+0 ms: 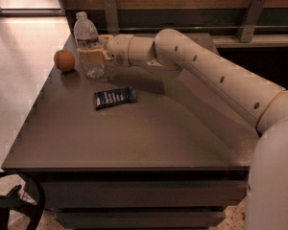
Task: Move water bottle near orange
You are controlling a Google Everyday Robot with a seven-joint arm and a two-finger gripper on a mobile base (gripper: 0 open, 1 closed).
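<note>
The water bottle [89, 46] is clear ribbed plastic with a white cap. It stands upright at the far left of the brown table [134, 133]. My gripper [92, 55] is shut on the water bottle around its middle, reaching in from the right. The orange [64, 60] sits on the table just left of the bottle, with a small gap between them.
A small flat dark snack wrapper [114, 97] lies on the table in front of the bottle. My arm [206, 75] stretches across the back right of the table. A wooden wall with metal brackets [252, 13] runs behind. The table's left edge is close to the orange.
</note>
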